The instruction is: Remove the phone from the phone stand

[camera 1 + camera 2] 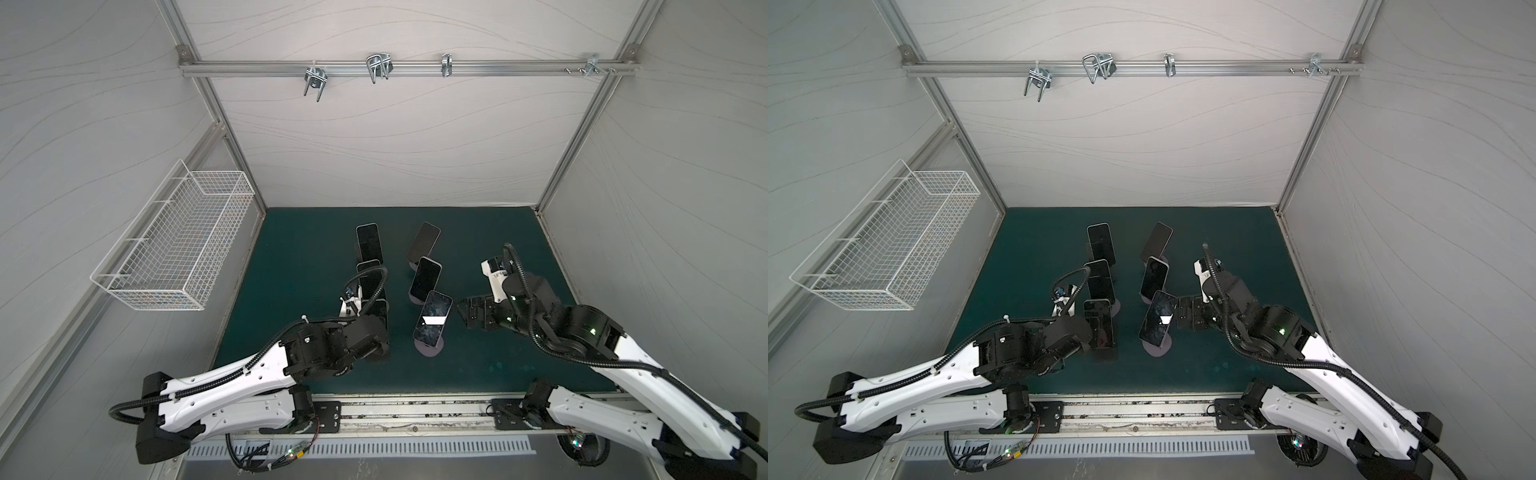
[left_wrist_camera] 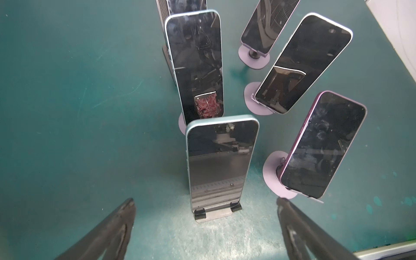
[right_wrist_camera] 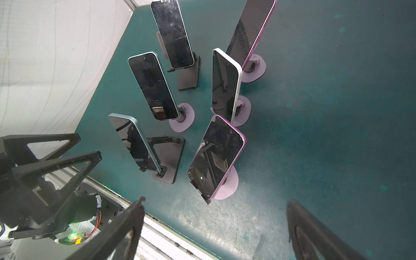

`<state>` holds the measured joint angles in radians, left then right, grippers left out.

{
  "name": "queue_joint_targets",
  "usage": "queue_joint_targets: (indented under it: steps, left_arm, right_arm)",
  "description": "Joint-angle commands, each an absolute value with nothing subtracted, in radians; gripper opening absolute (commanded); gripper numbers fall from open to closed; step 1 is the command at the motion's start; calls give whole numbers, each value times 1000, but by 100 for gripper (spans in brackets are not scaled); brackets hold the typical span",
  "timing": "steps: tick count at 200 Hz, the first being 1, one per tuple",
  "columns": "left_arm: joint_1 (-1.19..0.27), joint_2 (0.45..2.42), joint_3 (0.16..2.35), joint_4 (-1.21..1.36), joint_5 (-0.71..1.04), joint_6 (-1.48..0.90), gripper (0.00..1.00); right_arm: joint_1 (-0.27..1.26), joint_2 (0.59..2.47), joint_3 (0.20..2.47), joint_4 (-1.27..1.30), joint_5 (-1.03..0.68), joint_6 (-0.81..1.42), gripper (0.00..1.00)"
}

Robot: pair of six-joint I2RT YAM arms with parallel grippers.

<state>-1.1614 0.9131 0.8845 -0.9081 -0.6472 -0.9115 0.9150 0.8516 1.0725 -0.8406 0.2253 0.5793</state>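
Several dark-screened phones lean on stands in two rows on the green mat [image 1: 299, 257]. Nearest in the left row is a teal-edged phone [image 2: 221, 164] in a black stand [image 2: 213, 216] with two hooks. My left gripper [image 2: 206, 202] is open just in front of it, holding nothing; its fingers [image 3: 67, 153] also show in the right wrist view. Nearest in the right row is a purple-edged phone [image 1: 433, 318] [image 3: 216, 157] on a lilac round-based stand [image 3: 227, 186]. My right gripper [image 1: 462, 311] [image 3: 217, 200] stands open and empty just right of it.
The other phones [image 1: 369, 243] [image 1: 424, 241] [image 1: 425, 277] stand close behind, with narrow gaps between the rows. A white wire basket [image 1: 174, 245] hangs on the left wall. Metal hooks [image 1: 378, 66] hang on the back rail. A metal rail [image 1: 415, 409] borders the mat's front edge.
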Motion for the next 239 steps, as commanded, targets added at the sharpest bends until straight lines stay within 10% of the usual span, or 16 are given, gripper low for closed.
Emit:
queue_joint_targets:
  steps: [1, 239]
  left_arm:
    - [-1166, 948, 909, -904, -675, -899, 99]
    - [-1164, 1106, 954, -879, -691, -904, 99]
  right_arm:
    - [918, 865, 1066, -790, 211, 594, 97]
    - [900, 907, 1047, -737, 166, 570, 91]
